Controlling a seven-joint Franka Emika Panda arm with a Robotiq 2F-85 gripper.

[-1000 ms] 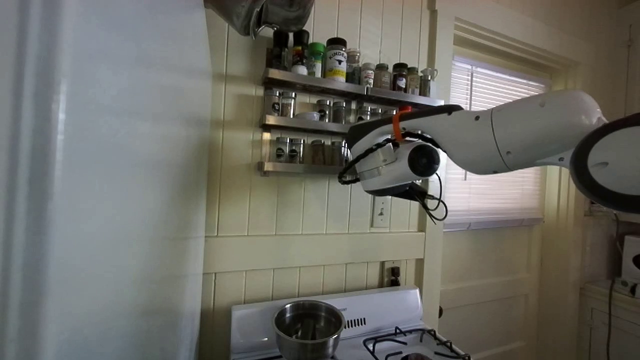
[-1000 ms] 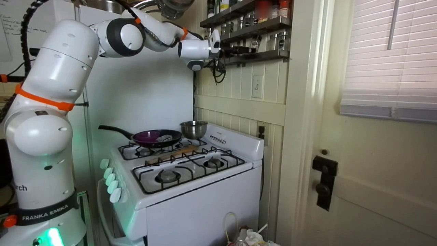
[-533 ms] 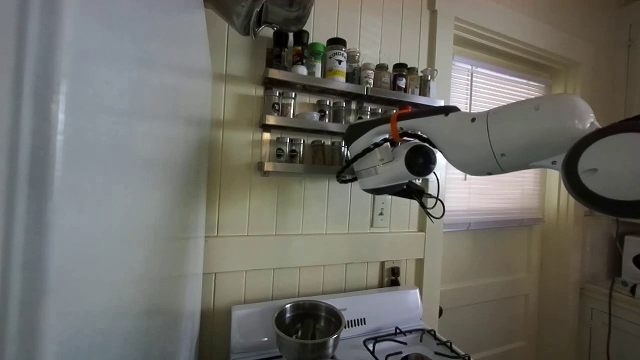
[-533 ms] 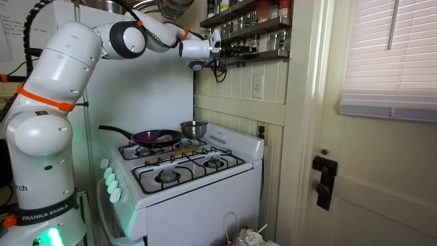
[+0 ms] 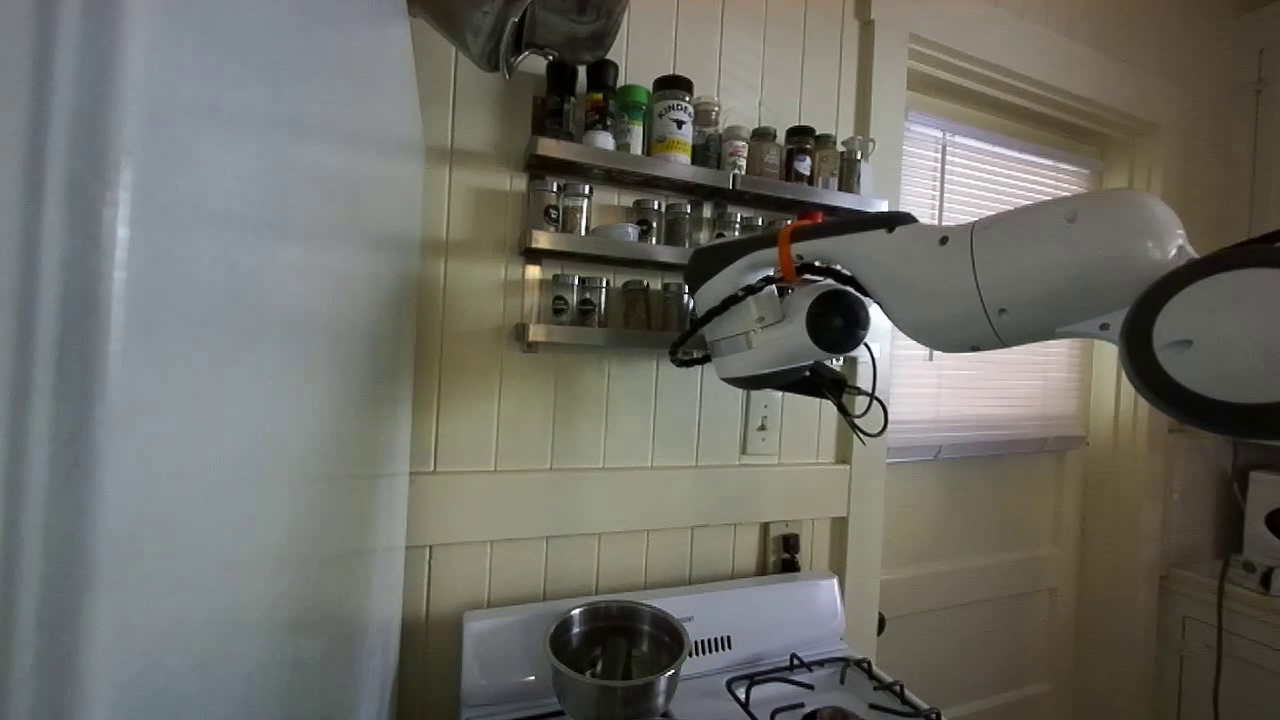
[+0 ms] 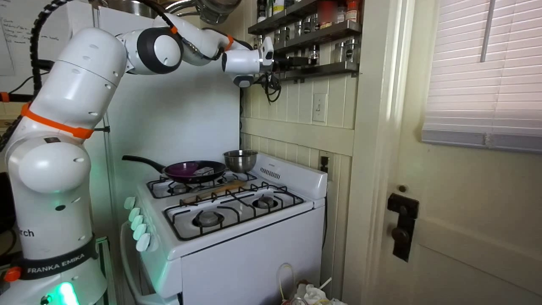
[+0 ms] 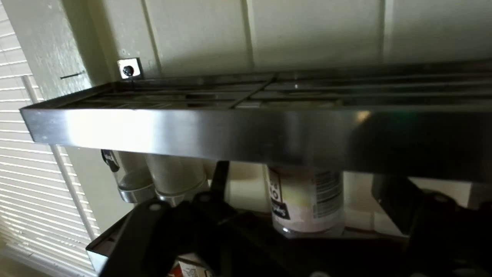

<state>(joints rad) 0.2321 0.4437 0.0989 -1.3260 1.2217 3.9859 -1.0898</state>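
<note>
In the wrist view, where the scene stands upside down, my gripper (image 7: 303,173) is open around a spice jar (image 7: 305,200) with a pale printed label. A gap shows between the jar and the dark fingers (image 7: 221,181) on either side. The steel lip of the lowest shelf (image 7: 192,129) hides the jar's base. In an exterior view the gripper (image 6: 305,61) reaches level over this shelf (image 6: 322,70), and the jar (image 6: 313,55) stands upright at the fingertips. The wrist and arm (image 5: 770,340) hide the fingers in an exterior view.
Two more glass jars (image 7: 169,175) stand on the same shelf, to one side. The middle shelf (image 6: 322,36) runs close over the gripper. Below are the stove (image 6: 250,237), a metal bowl (image 6: 240,161) and a frying pan (image 6: 211,171). The fridge (image 6: 178,110) flanks the arm.
The jar leaned a second ago and now stands upright, slightly shifted. The fingers have spread away from it. The arm has moved a little toward the shelf and sunk slightly at its elbow.
</note>
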